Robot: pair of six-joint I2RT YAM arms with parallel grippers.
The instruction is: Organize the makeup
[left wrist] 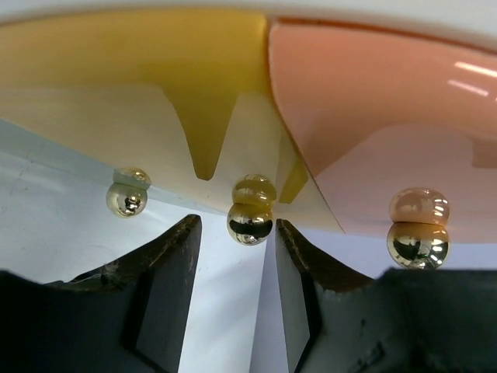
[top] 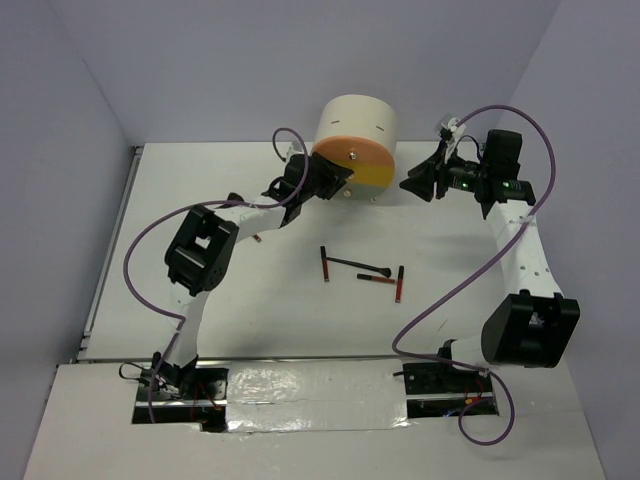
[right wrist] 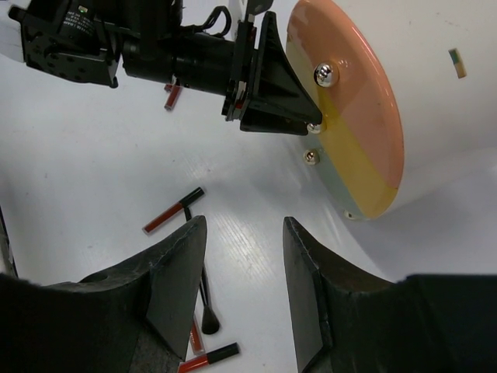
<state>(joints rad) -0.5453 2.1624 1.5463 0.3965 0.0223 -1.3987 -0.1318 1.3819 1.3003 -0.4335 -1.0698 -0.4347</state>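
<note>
The left gripper [left wrist: 237,227] holds its fingers apart astride a gold knob [left wrist: 250,222] on the cylinder [top: 360,120], evidently to pull a drawer for the sticks [top: 398,285], while the right gripper [right wrist: 242,231] hovers nearby, fingers spread.

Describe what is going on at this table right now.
The left pincer is open around a gold knob on the drawer face of the cylinder, not yet gripping. The right pincer hangs open beside the cylinder. The sticks and brush lie loose on the table.
</note>
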